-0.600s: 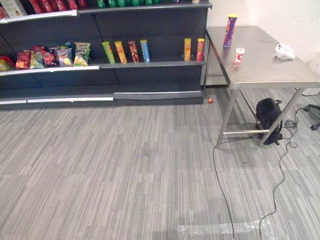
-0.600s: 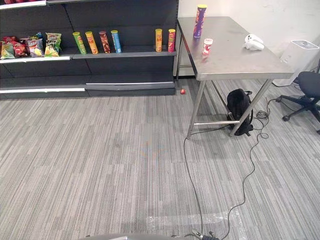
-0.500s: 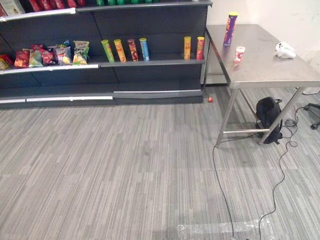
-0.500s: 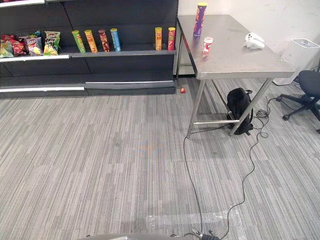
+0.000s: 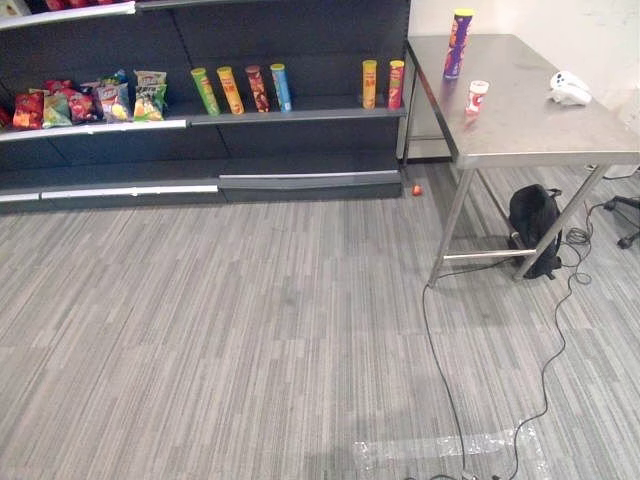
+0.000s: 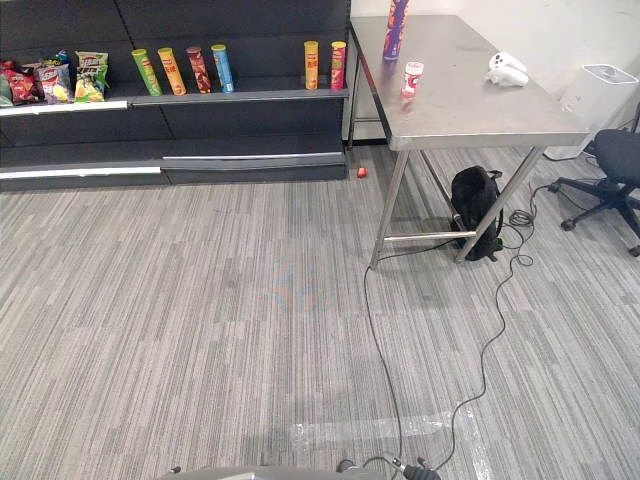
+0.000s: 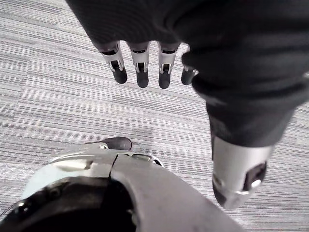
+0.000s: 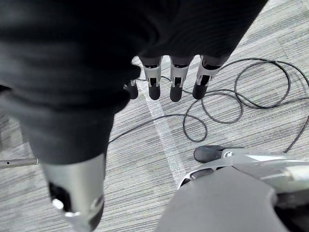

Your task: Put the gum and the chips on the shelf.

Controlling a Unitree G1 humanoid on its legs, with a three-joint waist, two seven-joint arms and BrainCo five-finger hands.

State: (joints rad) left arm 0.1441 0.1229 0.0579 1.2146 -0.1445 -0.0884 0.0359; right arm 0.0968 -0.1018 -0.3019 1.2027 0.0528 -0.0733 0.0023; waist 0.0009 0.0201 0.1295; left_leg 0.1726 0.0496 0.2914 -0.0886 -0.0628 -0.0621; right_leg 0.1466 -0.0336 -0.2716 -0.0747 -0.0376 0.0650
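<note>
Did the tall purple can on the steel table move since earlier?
No. The can stays at the table's far corner behind the red-white bottle; the camera shifted.

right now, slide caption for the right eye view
Chips and gum stand on the steel table beside the stocked shelf.

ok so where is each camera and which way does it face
Left eye view: on the head, facing forward and down over the floor to the shelf and the table holding chips and gum.
Right eye view: just beside it, sharing that whole scene.
Left wrist view: on the left wrist, looking past the left hand's straight fingers at the floor.
Right wrist view: likewise past the right hand's straight fingers at the floor.
</note>
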